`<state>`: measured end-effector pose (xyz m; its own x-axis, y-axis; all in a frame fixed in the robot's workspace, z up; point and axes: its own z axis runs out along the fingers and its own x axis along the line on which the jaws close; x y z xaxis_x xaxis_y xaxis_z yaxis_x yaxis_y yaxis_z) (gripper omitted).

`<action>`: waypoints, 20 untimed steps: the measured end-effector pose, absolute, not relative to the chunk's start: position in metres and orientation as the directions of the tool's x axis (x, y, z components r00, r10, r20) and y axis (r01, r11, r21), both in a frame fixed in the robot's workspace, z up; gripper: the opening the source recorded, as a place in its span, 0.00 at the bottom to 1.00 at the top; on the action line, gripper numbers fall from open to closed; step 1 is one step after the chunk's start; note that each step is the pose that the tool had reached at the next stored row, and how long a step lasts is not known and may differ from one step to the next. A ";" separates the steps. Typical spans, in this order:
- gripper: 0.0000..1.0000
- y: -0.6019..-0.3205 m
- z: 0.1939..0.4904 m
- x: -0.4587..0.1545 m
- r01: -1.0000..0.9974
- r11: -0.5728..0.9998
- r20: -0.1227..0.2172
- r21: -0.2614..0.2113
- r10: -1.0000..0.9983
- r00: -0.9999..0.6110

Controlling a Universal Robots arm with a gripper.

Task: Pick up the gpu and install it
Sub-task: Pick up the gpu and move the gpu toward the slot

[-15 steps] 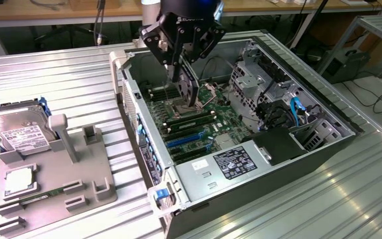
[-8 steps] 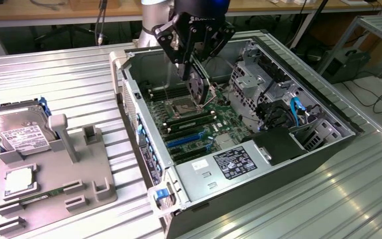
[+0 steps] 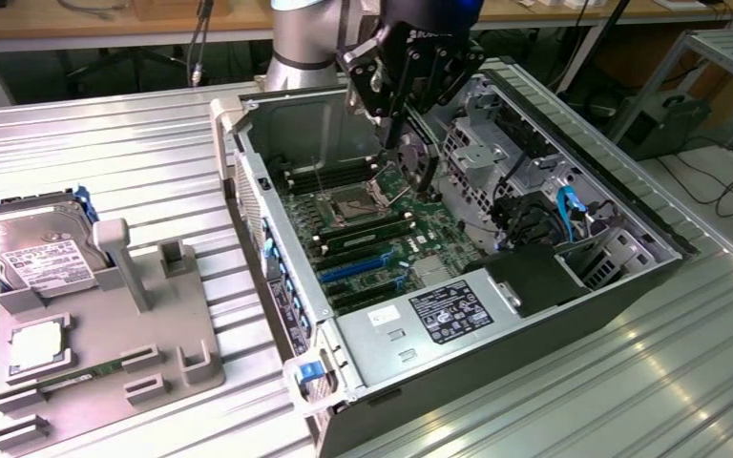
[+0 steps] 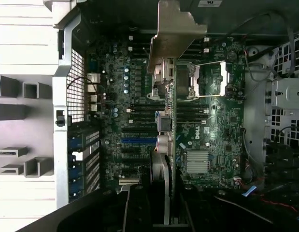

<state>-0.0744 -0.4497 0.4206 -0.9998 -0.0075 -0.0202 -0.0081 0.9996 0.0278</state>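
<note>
Your claw (image 3: 403, 100) hangs over the open computer case (image 3: 609, 286), seemingly closed on the gpu (image 4: 171, 48), held edge-on above the motherboard (image 4: 212, 116), not yet in the blue expansion slots (image 3: 354, 267).

The arm (image 3: 303, 43) was a smooth silver-grey tube; its gripper (image 3: 410, 153) was black, with jointed links and slim fingers.

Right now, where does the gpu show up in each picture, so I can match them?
Exterior view: the gpu hangs from the gripper above the motherboard, by the CPU socket.
Wrist view: the gpu runs edge-on across the motherboard, silver bracket at its far end.
Shared landmark: the CPU socket, right beside the card in both.
</note>
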 end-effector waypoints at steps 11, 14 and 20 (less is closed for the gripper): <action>0.28 -0.450 0.420 -0.043 -0.008 1.000 -0.020 0.028 -0.008 -1.000; 0.28 -0.450 0.420 -0.035 -0.008 1.000 -0.020 0.028 -0.008 -1.000; 0.28 -0.450 0.420 -0.018 -0.008 1.000 -0.020 0.028 -0.008 -1.000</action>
